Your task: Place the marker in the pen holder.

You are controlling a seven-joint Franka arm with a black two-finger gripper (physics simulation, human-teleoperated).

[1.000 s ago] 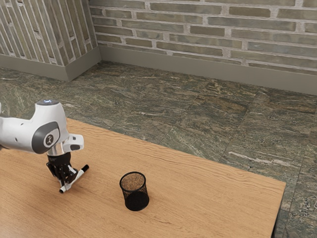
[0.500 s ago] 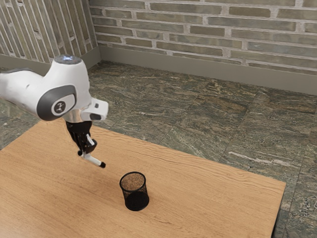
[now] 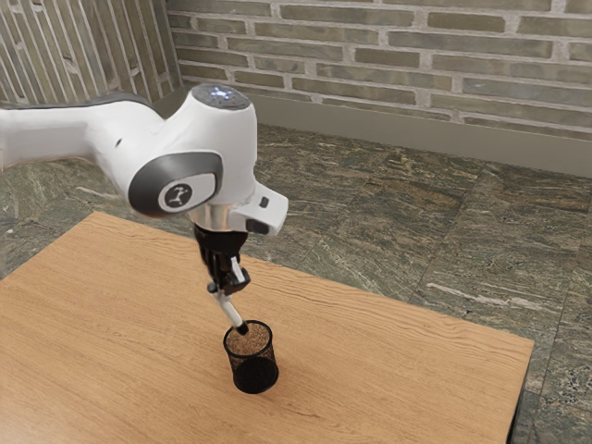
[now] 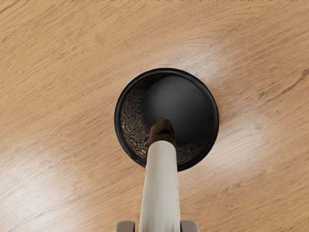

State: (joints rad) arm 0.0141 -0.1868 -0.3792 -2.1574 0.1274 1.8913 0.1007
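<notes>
Wood-grained table (image 3: 398, 379); white, black-tipped marker (image 3: 231, 312) tilted over mesh holder (image 3: 253, 374); gripper (image 3: 226, 286) clamped on it, barrel-width apart.

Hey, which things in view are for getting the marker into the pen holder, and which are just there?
Part of the job:
- marker, tip over the holder's opening
- pen holder
- tool, gripping the marker

Just there:
- table, only as support
- brick wall
- floor

White marker (image 3: 230, 311) tilted, black end over upright black mesh pen holder (image 3: 254, 373).
</notes>
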